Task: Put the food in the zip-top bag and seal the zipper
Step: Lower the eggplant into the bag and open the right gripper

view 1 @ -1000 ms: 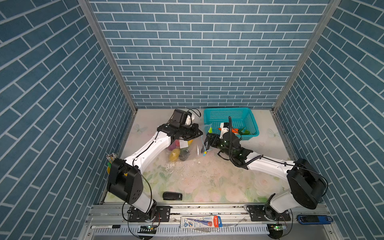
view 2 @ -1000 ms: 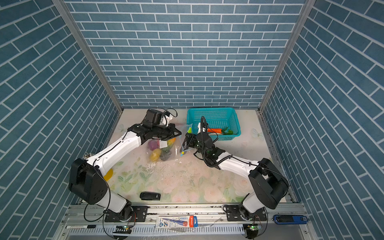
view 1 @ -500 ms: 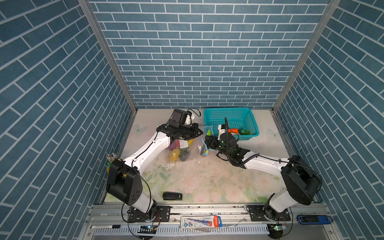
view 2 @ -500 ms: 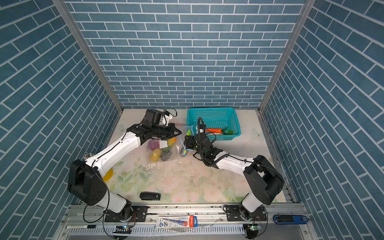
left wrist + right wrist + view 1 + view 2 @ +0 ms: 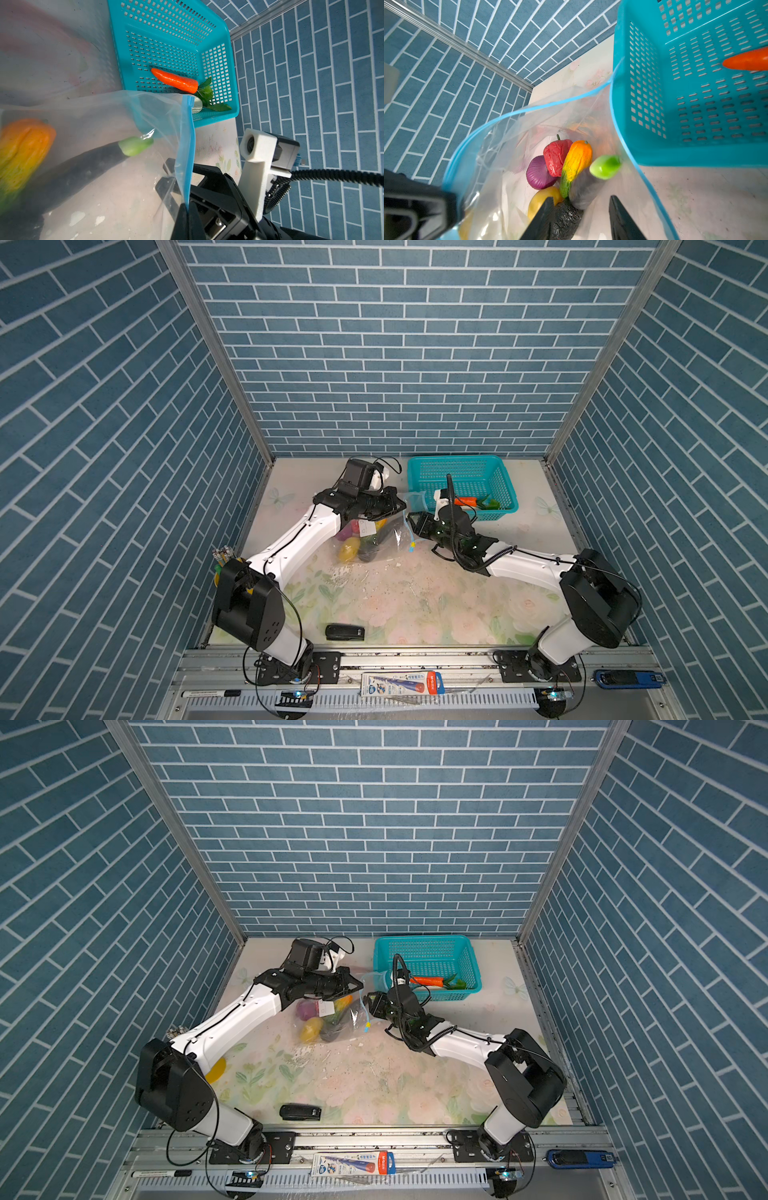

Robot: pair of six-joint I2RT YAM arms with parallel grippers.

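Blue brick walls close in three sides of the flowered table (image 5: pixel 415 593). Nearest the front edge, at 6 o'clock, a small black device (image 5: pixel 345 632) lies well apart from everything else.

Further in, at mid-table, the zip-top bag (image 5: pixel 376 545) hangs from my left fingers (image 5: pixel 187 218). They are pressed together on its zipper (image 5: pixel 188 145), with the mouth gaping toward about 3 o'clock. Most of the food (image 5: pixel 351 551) sits inside: a yellow piece (image 5: pixel 543 196), a purple onion (image 5: pixel 538 175), a red piece (image 5: pixel 556 153), an orange-and-green gourd (image 5: pixel 577 160) and a dark aubergine (image 5: pixel 583 191) with a pale green cap.

My right fingers (image 5: pixel 415 526) stand at the mouth, spread apart. A dark bumpy piece (image 5: pixel 568 220) lies beyond and below them, deeper in the bag and clear of both, so I judge it not gripped.

Beyond, by the far wall, the teal basket (image 5: pixel 453 470) holds what is left: a carrot (image 5: pixel 175 81), leafy greens (image 5: pixel 207 93) and a whitish piece (image 5: pixel 197 105), close together.

The next reach turns on this: from my right fingers the carrot lies at about 2 o'clock, past the basket's near wall. Its long axis runs 9 to 3, tip at 9 and greens at 3. My right arm is nearer and free; my left is tied up with the bag.
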